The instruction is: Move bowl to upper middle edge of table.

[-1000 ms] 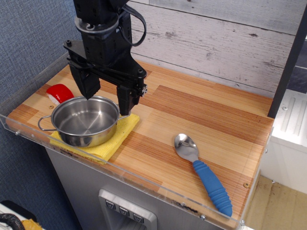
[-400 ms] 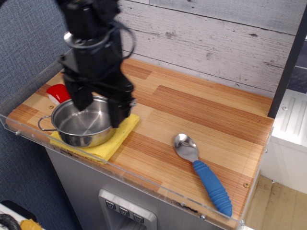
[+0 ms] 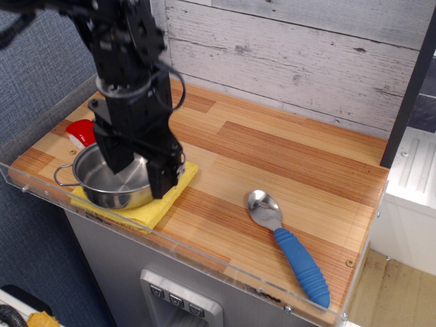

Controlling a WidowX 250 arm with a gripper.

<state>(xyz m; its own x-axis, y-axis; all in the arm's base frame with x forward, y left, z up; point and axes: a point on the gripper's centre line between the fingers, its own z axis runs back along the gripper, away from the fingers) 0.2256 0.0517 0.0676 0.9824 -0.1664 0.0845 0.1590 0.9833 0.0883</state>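
The shiny steel bowl (image 3: 102, 184) with a wire loop handle sits on a yellow sponge cloth (image 3: 153, 204) at the front left corner of the striped wooden table (image 3: 286, 163). My black gripper (image 3: 139, 170) is low over the bowl, its jaws spread. One finger (image 3: 116, 157) reaches inside the bowl. The other finger (image 3: 165, 178) is outside the right rim, over the cloth. The right part of the bowl is hidden behind the gripper.
A red object (image 3: 82, 131) lies behind the bowl at the left edge. A metal spoon with a blue handle (image 3: 289, 242) lies at the front right. A clear acrylic rim (image 3: 204, 262) runs along the table edges. A plank wall stands behind the table.
The gripper has moved down and toward the front left. Its fingers now straddle the bowl's right rim. The bowl and spoon have not moved.
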